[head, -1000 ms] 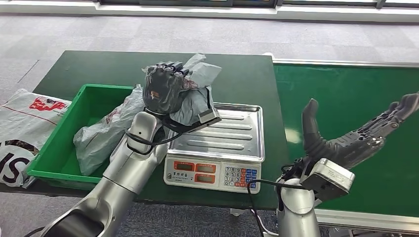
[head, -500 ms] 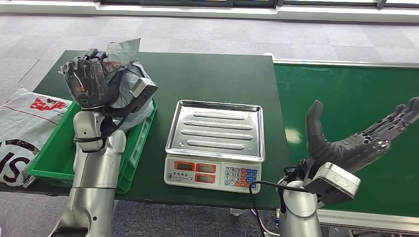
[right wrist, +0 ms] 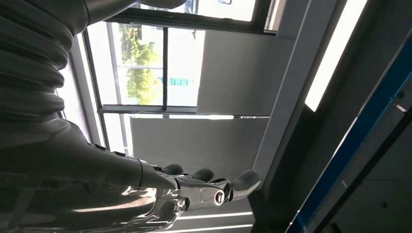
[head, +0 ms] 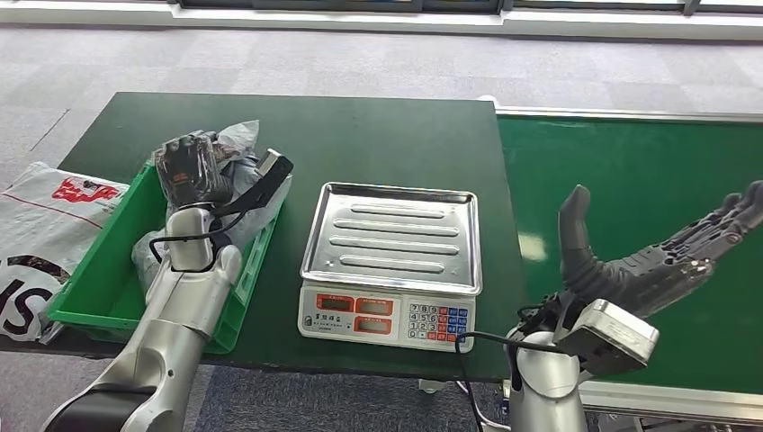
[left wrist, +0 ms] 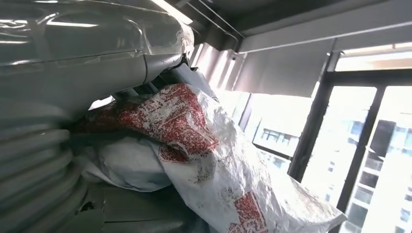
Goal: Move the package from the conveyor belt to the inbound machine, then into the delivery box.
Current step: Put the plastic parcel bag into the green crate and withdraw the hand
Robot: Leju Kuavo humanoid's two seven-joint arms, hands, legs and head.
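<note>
a: well, the left hand [head: 186,168] had its fingers wrapped around the package [head: 236,162], a crumpled grey mailer bag with red print, and it hung right over the green delivery box [head: 101,270].

b: and the right hand [head: 661,256]?

a: spread wide, holding nothing, palm up above the conveyor belt [head: 630,171]. the scale [head: 392,263] sat bare between them.

b: so how should the drop have gone?

a: i'd have said lower the bag well inside the walls before letting go (one floppy end looked draped over the right rim), then open the fingers fully so the plastic didn't cling.

b: which way did it lie?

a: bunched up, so hard to call, but its long axis seemed to run from the fist toward the scale, tail end pointing that way. the wrist camera showed the red print [left wrist: 180,121] pressed against the palm.
</note>
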